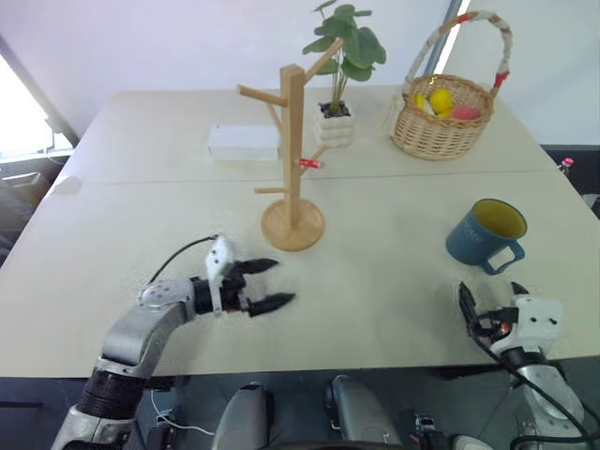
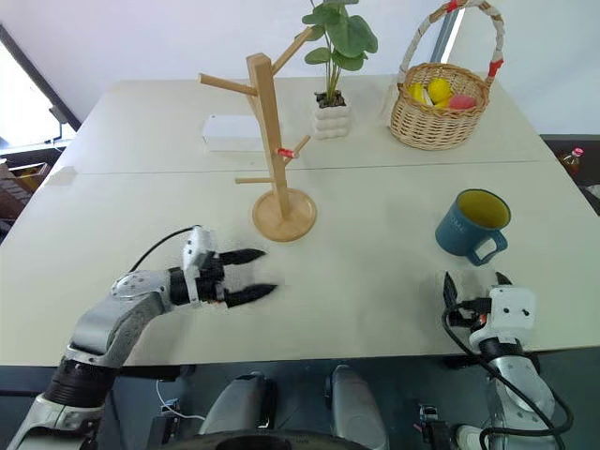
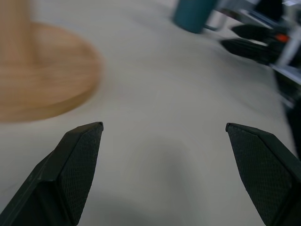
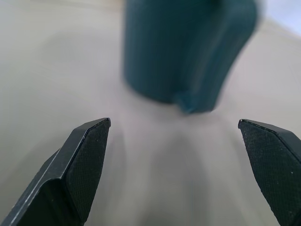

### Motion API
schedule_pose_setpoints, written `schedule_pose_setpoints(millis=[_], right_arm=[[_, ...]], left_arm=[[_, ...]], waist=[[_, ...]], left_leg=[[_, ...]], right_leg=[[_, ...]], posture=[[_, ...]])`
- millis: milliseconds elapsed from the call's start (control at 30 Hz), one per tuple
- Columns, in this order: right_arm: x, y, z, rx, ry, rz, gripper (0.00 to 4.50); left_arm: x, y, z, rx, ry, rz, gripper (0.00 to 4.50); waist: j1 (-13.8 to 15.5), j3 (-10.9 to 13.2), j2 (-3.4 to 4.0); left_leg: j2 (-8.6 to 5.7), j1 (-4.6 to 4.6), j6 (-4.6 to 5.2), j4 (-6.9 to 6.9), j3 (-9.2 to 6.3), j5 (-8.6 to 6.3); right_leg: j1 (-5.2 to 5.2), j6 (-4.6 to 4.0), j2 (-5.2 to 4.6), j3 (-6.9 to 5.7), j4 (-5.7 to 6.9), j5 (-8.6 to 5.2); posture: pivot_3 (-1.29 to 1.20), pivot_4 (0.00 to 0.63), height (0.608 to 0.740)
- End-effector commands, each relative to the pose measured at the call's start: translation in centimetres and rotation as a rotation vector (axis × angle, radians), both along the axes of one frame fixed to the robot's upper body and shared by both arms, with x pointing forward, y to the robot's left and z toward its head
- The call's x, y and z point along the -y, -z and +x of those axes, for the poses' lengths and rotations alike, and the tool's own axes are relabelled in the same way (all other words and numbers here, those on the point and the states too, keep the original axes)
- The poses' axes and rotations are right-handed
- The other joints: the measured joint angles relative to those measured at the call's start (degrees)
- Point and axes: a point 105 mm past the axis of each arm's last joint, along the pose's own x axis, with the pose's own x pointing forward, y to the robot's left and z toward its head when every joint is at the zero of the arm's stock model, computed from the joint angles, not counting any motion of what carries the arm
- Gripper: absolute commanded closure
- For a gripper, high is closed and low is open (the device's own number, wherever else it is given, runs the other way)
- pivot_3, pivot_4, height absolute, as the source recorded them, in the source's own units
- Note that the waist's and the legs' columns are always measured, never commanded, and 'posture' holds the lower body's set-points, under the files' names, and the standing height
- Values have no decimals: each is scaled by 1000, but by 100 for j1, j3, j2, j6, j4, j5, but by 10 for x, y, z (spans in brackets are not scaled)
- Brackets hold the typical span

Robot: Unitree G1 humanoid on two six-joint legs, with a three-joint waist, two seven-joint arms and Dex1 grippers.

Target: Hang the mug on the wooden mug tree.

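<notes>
Here we are looking down from the head view at one big pale table (image 1: pixel 394 281). One mug (image 1: pixel 486 234) is standing upright on the right side, mouth up, with its handle turned toward the near edge. One wooden mug tree (image 1: pixel 293 159) is standing in the middle, and its pegs are all bare of mugs. We are counting one potted plant (image 1: pixel 339 75) and one white box (image 1: pixel 244 142) behind the tree, and one basket (image 1: pixel 442 112) with fruit at the far right. The left gripper (image 1: pixel 272 284) is hovering low over the table, pointing toward the right, with its two fingers spread apart and nothing between them. It is sitting just in front of the tree's round base. The right gripper (image 1: pixel 489 295) is waiting at the near edge, just in front of the mug and not touching it. Its fingers are spread wide too. A wide bare stretch of table is lying between the two grippers.

In the left wrist view we are seeing two black fingers (image 3: pixel 70 174) apart, with bare table between them. The tree's round base (image 3: pixel 42 75) is sitting to one side. The mug (image 3: pixel 195 14) and the other gripper (image 3: pixel 254 40) are showing far off.

In the right wrist view two fingers (image 4: pixel 80 174) are standing wide apart and empty. The one mug (image 4: pixel 183 52) is sitting right ahead, with a strip of open table before it.
</notes>
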Motion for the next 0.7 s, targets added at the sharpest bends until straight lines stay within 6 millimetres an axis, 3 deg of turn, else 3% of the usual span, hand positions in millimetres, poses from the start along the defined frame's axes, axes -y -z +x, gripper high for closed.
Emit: schedule_pose_setpoints(millis=[33,167,700], right_arm=[[18,-18,0,68,107,-56,7],[27,-20,3,83,178,-54,7],[36,-11,24,77,269,14,7]], left_arm=[[25,-17,-13,71,126,-14,0],[36,-21,-13,80,139,-42,0],[37,-21,-12,105,125,-36,0]], waist=[[1,0,1],[-3,-1,1],[-14,-1,2]], left_leg=[[0,0,0,0,0,0],[0,0,1,0,0,0],[0,1,2,1,2,1]], right_leg=[[0,0,2,0,0,0],[0,0,8,0,1,0],[0,1,14,2,2,0]], posture=[[0,150,740],[0,150,740],[0,150,740]])
